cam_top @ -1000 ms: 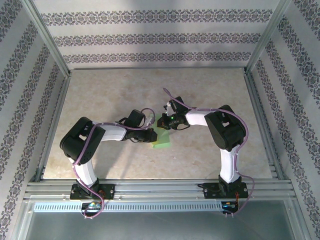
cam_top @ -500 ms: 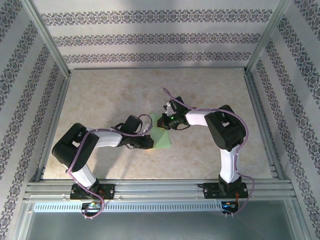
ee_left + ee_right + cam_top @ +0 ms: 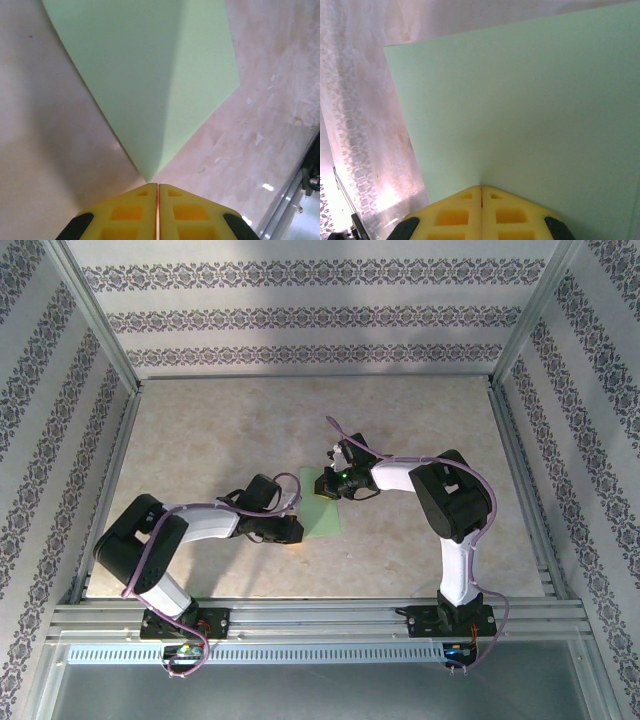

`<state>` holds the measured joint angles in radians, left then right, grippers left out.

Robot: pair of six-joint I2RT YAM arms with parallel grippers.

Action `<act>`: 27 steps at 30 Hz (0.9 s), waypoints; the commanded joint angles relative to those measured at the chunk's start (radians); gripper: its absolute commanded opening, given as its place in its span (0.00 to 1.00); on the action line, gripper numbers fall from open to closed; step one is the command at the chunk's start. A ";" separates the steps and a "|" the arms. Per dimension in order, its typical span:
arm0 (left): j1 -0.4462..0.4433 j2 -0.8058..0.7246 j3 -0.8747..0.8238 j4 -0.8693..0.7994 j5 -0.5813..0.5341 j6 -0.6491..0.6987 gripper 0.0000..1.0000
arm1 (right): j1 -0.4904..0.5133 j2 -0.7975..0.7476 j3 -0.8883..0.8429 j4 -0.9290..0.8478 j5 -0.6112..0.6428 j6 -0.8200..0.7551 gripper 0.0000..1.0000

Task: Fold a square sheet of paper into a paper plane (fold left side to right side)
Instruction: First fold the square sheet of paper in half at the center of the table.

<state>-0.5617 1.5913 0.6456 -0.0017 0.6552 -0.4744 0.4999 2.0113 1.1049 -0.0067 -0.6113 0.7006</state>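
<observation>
Top external view puts the square sheet of paper (image 3: 325, 515) about mid-surface, slightly toward the near edge. Your right gripper (image 3: 324, 484) has its jaws shut, tip pinning the sheet's far end. Your left gripper (image 3: 298, 532) has its jaws shut too, holding nothing, just beside the near-left corner. Looks like you're mid left-to-right fold, so next you'd press it flat.

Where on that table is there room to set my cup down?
Bare table stretches from the back wall to the green paper, and between the right arm and the side rail. Crowded mid-table: left gripper and right gripper meet at that paper.
</observation>
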 commanded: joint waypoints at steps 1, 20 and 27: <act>0.018 -0.069 0.041 -0.040 0.028 0.015 0.11 | 0.003 0.031 -0.032 -0.081 0.062 -0.029 0.00; 0.055 0.194 0.287 -0.114 -0.022 0.083 0.07 | 0.019 0.021 -0.030 -0.082 0.062 -0.024 0.00; 0.050 0.239 0.304 -0.172 -0.068 0.079 0.06 | 0.020 0.013 -0.024 -0.081 0.061 -0.022 0.00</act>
<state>-0.5030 1.8046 0.9264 -0.1085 0.6193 -0.4217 0.5083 2.0106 1.1049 -0.0067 -0.6109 0.7006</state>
